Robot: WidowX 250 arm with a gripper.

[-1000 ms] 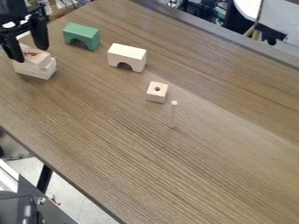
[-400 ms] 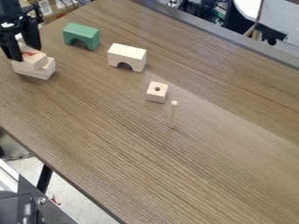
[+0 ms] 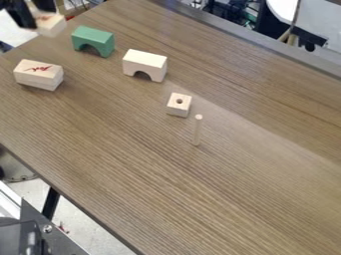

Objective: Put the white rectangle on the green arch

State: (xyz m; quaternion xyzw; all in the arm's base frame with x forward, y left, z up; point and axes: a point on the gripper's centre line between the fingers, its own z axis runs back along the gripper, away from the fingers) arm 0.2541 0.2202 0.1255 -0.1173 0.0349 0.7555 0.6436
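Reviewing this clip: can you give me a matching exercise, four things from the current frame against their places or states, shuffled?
Things:
1. Green arch-shaped block
2. Pale wooden cube-like block
3. Thin pale wooden rod
4. Pale rectangular wooden block

Places or states:
A. Standing upright on the brown wood-grain table
B. Held in the black two-finger gripper
C. Opening at its underside, nothing on top
D. Round hole in its top face

Pairs: 1-C, 2-D, 3-A, 4-B
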